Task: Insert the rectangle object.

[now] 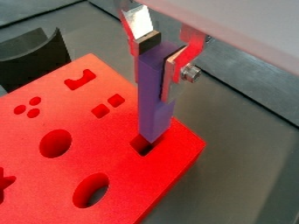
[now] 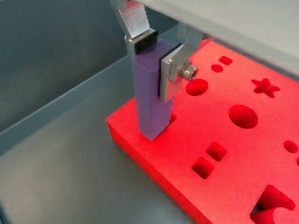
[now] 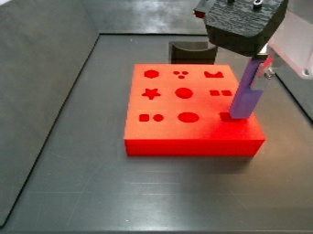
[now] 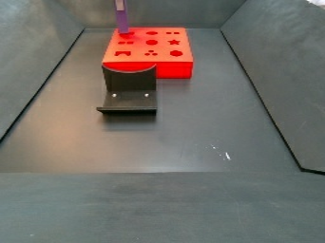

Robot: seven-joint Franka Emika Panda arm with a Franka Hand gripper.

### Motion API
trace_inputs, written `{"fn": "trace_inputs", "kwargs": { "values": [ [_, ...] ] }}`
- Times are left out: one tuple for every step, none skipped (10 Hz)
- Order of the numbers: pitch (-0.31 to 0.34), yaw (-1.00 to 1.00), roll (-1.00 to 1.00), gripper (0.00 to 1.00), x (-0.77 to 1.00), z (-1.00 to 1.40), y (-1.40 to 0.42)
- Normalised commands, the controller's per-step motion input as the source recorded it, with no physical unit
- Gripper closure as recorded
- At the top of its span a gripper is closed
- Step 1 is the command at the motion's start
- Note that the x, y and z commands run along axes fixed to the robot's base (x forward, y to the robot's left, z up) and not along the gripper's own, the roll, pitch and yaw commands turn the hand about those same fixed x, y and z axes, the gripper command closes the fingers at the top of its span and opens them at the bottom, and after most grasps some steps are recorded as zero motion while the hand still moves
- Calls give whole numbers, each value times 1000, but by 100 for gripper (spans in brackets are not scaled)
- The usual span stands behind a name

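The gripper (image 1: 162,51) hangs over the red block (image 1: 70,131), its two silver fingers pinching the upper part of the rectangle object (image 1: 155,96), a slim purple bar held upright. One finger (image 1: 140,31) presses a broad face of the bar and the other (image 1: 177,63) presses the opposite face, with the bar filling the gap between their dark pads.

In both wrist views the bar's lower end is over a small rectangular slot (image 1: 143,145) cut close to one edge of the block; in the wrist view (image 2: 153,92) the bar's foot is still above the opening.

In a side view the gripper (image 3: 253,57) and its black housing stand above the block's right edge, and the bar (image 3: 248,90) reaches down toward the block (image 3: 171,123) near its front right corner. The block's top carries other cut shapes: circles, ovals, squares, a star.

In a side view from the opposite end, the block (image 4: 172,59) lies toward the far edge of the dark worktop, with the bar (image 4: 122,17) rising above its far left corner. The dark fixture (image 4: 128,92) stands just in front of the block, nearer the worktop's middle.
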Motion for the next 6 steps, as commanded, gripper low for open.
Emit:
{"fn": "trace_inputs", "kwargs": {
  "values": [
    [0, 0, 14, 100, -314, -9, -14],
    [0, 0, 20, 100, -320, -54, 0],
    [0, 0, 0, 100, -266, -9, 0],
    [0, 0, 0, 100, 0, -29, -71],
    [9, 20, 4, 100, 69, -117, -120],
    [40, 0, 3, 100, 194, -111, -137]
  ]
}}
